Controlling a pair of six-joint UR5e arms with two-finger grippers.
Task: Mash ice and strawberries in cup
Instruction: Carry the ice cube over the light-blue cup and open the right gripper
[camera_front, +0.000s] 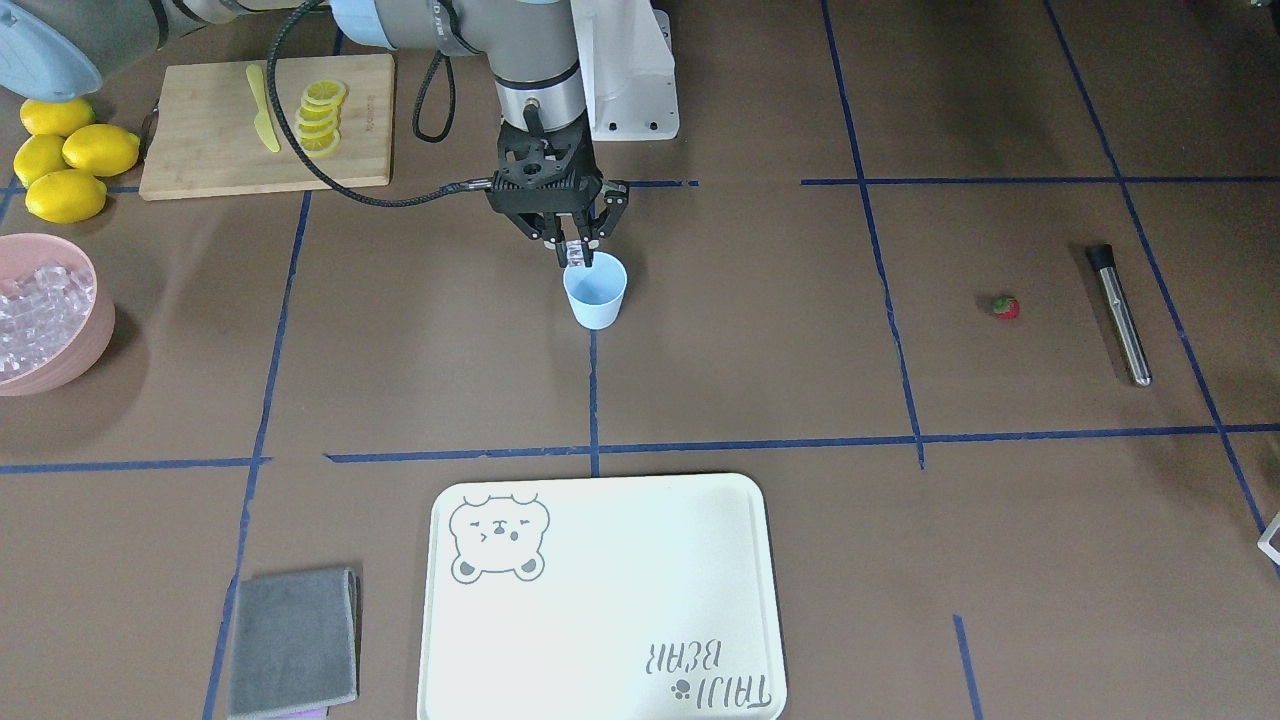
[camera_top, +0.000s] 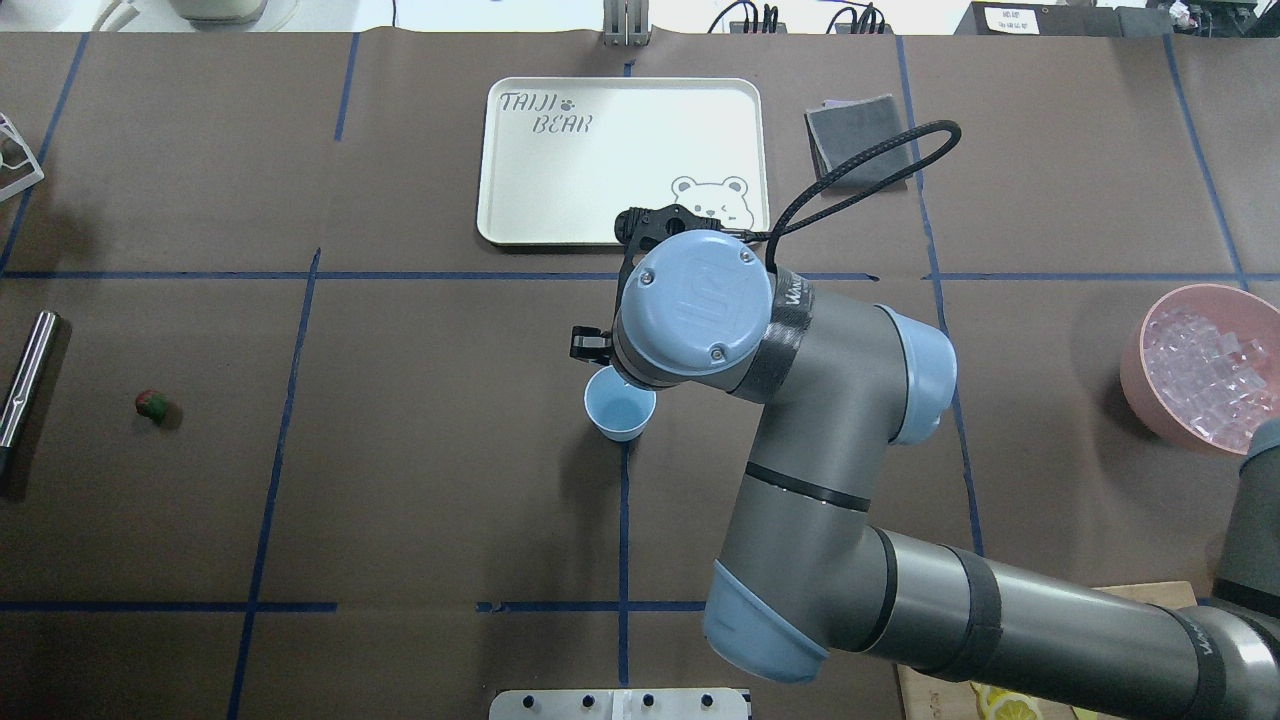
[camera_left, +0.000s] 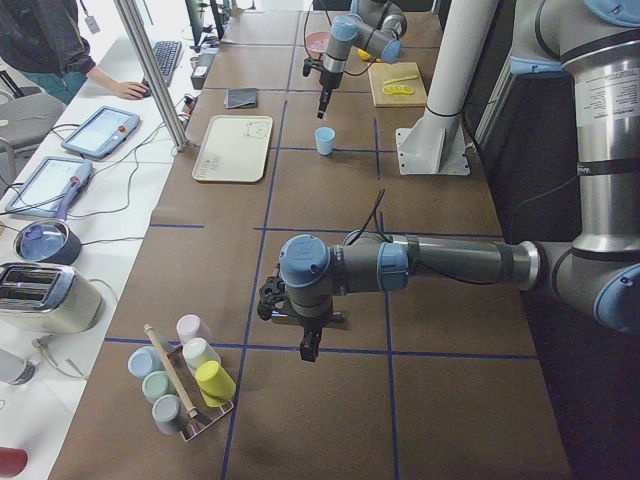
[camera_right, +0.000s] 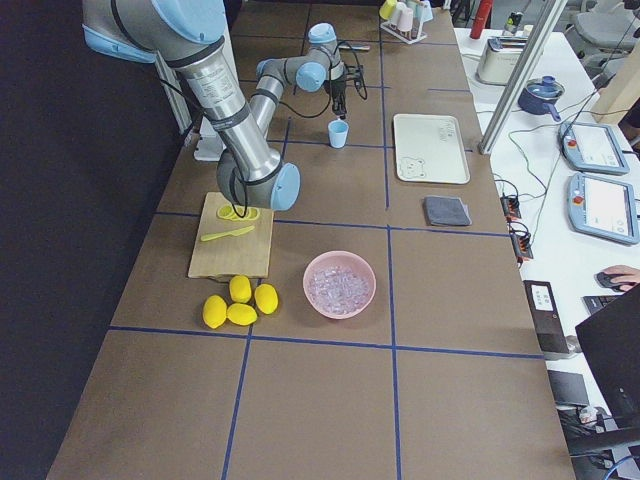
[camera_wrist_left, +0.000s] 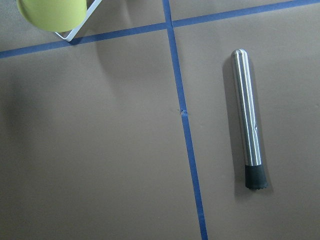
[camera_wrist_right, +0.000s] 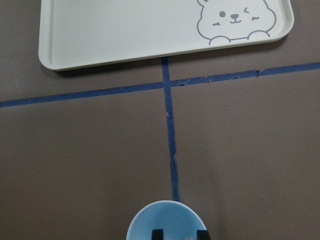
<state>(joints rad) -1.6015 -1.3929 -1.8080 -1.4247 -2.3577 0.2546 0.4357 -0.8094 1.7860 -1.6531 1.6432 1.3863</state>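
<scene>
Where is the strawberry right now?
In the front-facing view the strawberry lies on the view's right, which is the robot's left side. It sits just left of the steel muddler and far from the blue cup.

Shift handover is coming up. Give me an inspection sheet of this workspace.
Surface: table, brown cover, blue tape grid.
Job's things: cup upright at centre; ice in pink bowl; strawberry alone on the table; metal muddler beside it, apart.
Clutter: tray, grey cloth, lemons, cutting board with lemon slices.
Grippers: right gripper over the cup, shut on an ice cube; left gripper cannot be judged.
Cables: black cable looped off the right wrist.
Surroundings: person at side bench.
</scene>
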